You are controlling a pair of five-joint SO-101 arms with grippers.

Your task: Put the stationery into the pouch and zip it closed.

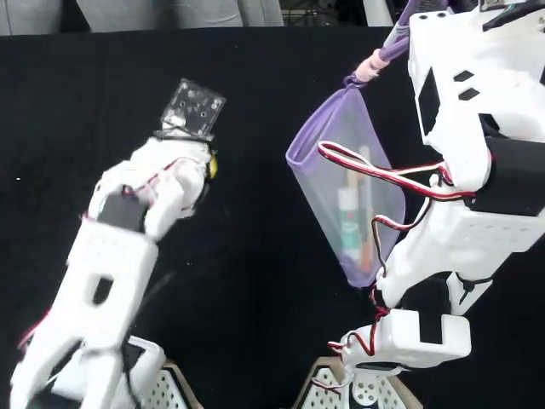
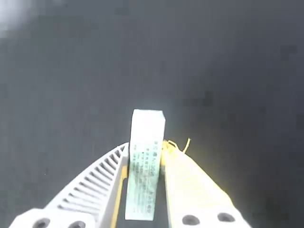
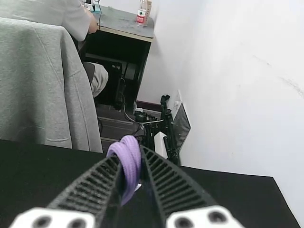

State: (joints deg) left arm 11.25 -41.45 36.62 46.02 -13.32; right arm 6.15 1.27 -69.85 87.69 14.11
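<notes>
Purple pouch point(image 1: 336, 158): sheer, see-through fabric with a thicker lilac band along its upper edge. It hangs slanting from a strap at one corner, in front of the right arm.
Pouch contents: a white tube with green print point(image 1: 349, 226) and a slim pale pen point(image 1: 364, 192) lie lengthwise inside, seen through the fabric.
Strap point(image 3: 128, 168): soft woven purple cord, looped. From above, a pink tab point(image 1: 372, 65) sits where it meets the pouch.
Right gripper point(image 3: 130, 156): black ribbed fingers clenched on the strap, held high.
Eraser point(image 2: 147, 130): white rectangular block in a paper sleeve with green print, sticking out past the fingertips.
Left gripper point(image 2: 146, 145): one white ribbed finger and one wrapped in yellow, frayed tape, pinched on the eraser's two sides, above the table and well apart from the pouch.
Views: the eraser shows from the left wrist; the overhead view shows the pouch's contents.
Table point(image 1: 255, 256): matt black cloth, flat.
Room: plain white wall point(image 3: 237, 71), a dark desk point(image 3: 124, 21) with a bottle, and cables point(image 3: 154, 118) on the floor.
</notes>
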